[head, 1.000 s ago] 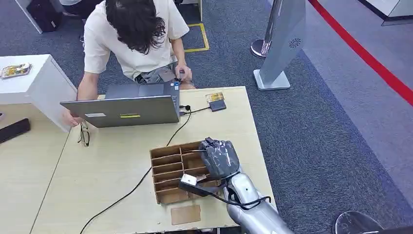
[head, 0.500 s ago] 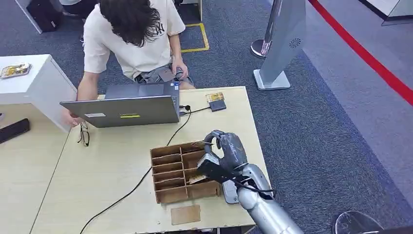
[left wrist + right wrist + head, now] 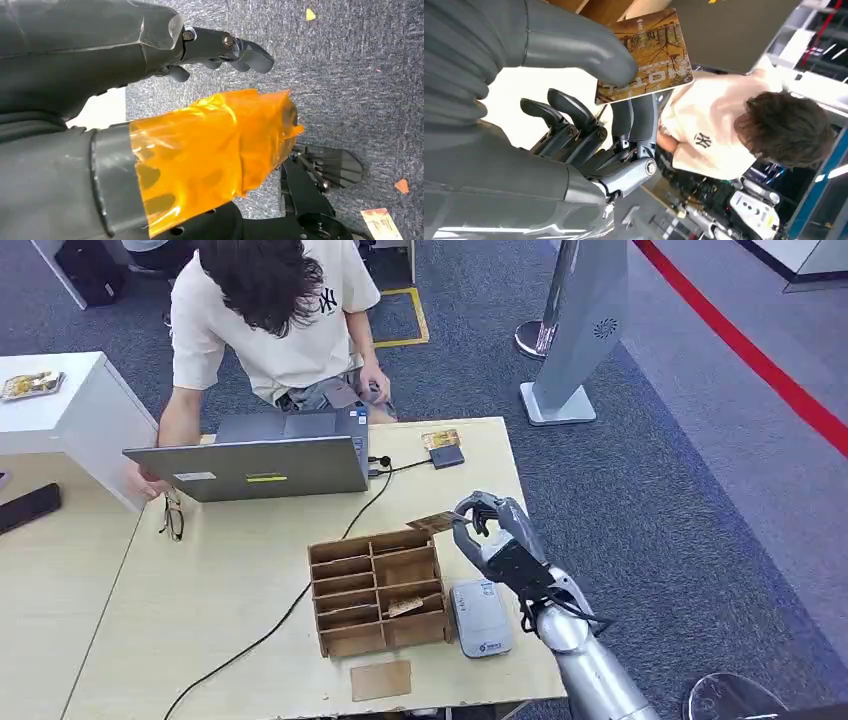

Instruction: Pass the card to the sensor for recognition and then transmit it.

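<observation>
Head view first: right robot hand is raised over the worktop, pinching the card by one end between thumb and fingers. The card's long axis runs out from the robot hand toward the laptop side, roughly level, above the far right corner of the wooden divider box. The sensor, a pale grey card reader, lies flat on the worktop just beside the box's right wall and nearer the robot than the card, so the coming move, as I judge it, is a pull back and down toward the robot's own side. One box compartment holds another card; some other compartments hold thin cards too. A small dark device sits near the far edge.

Left wrist view: left robot hand, its thumb wrapped in orange film, hangs over grey carpet with fingers loosely apart, holding nothing.

Right wrist view: thumb presses the printed card against the dark fingers; a seated person lies beyond.
</observation>
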You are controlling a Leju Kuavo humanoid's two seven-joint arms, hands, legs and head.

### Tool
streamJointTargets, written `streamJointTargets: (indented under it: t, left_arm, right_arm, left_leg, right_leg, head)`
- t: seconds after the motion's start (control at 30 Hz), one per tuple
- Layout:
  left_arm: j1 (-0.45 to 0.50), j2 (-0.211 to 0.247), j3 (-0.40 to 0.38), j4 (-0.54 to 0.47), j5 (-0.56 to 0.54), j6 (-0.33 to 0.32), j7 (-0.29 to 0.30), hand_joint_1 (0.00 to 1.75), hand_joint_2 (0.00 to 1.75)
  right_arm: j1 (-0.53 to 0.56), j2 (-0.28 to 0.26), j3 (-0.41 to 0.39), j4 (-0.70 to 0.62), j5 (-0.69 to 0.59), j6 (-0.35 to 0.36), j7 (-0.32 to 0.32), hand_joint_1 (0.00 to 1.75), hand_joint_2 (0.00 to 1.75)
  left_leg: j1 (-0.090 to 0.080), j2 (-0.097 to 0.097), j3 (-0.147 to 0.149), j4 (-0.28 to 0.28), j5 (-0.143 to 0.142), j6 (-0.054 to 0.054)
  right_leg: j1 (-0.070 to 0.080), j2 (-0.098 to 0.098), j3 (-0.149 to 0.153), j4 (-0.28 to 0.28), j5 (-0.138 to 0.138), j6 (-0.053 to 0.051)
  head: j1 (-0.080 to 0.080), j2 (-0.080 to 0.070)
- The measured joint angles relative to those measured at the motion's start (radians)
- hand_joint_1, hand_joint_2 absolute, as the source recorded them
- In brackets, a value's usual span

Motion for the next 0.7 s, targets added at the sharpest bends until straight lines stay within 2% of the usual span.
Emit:
streamJointTargets:
  t: [0.17,0.7]
  left_arm:
    - [0.000,0.000,0.000,0.000,0.000,0.000,0.000,0.00,0.00]
    - [0.000,0.000,0.000,0.000,-0.011,0.003,0.000,0.00,0.00]
  right_arm:
    - [0.004,-0.005,-0.013,-0.005,-0.017,0.040,-0.014,1.75,1.75]
    - [0.001,-0.004,0.006,-0.004,-0.016,0.055,-0.016,1.75,1.75]
  left_leg:
    - [0.000,0.000,0.000,0.000,0.000,0.000]
    - [0.000,0.000,-0.001,0.000,0.000,0.000]
  right_leg:
    - [0.000,0.000,0.000,0.000,0.000,0.000]
    - [0.000,0.000,0.000,0.000,0.000,0.000]
  head:
    - [0.000,0.000]
    - [0.000,0.000]
